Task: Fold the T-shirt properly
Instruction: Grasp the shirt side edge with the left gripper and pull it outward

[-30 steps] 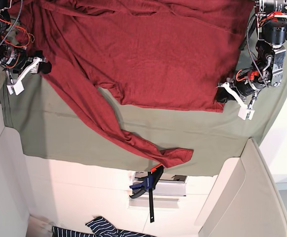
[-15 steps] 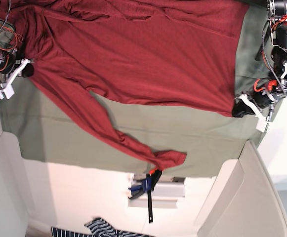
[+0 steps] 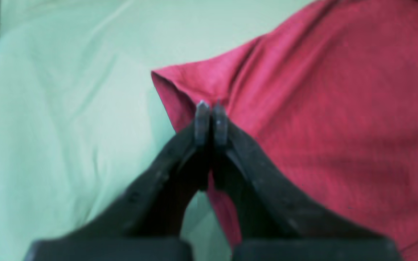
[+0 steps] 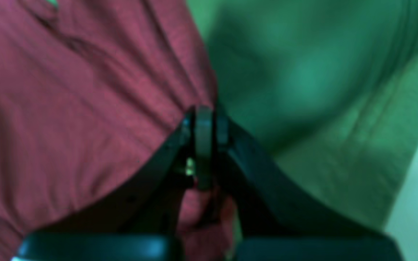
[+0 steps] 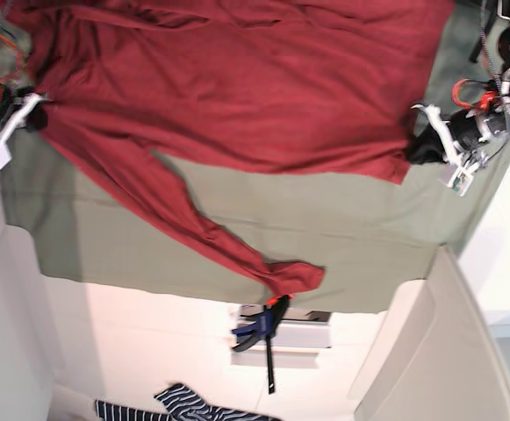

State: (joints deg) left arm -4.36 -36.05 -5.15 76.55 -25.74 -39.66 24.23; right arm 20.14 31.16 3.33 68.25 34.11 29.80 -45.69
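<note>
Two grippers show in our views, each pinching the red shirt. Through the left wrist camera we see the left gripper (image 3: 211,108) with its dark jaws pressed together on a hem corner of the T-shirt (image 3: 332,119); the fabric spreads away to the right, and the pale green sheet (image 3: 60,108) lies bare to the left. Through the right wrist camera, the right gripper (image 4: 204,112) has its jaws closed on the edge of the T-shirt (image 4: 78,108), whose cloth gathers into folds at the pinch, while the green sheet (image 4: 321,90) fills the right side; this view is blurred. In the base view, the T-shirt (image 5: 246,88) lies spread over the far part of the sheet (image 5: 342,237), one long sleeve trailing down to the sheet's near edge, its cuff just above a blue and black clamp (image 5: 262,329). We see the left gripper (image 5: 426,149) at the shirt's right corner and the right gripper (image 5: 33,118) at its left edge. A striped garment (image 5: 184,408) lies at the bottom, well apart from the sheet.
</note>
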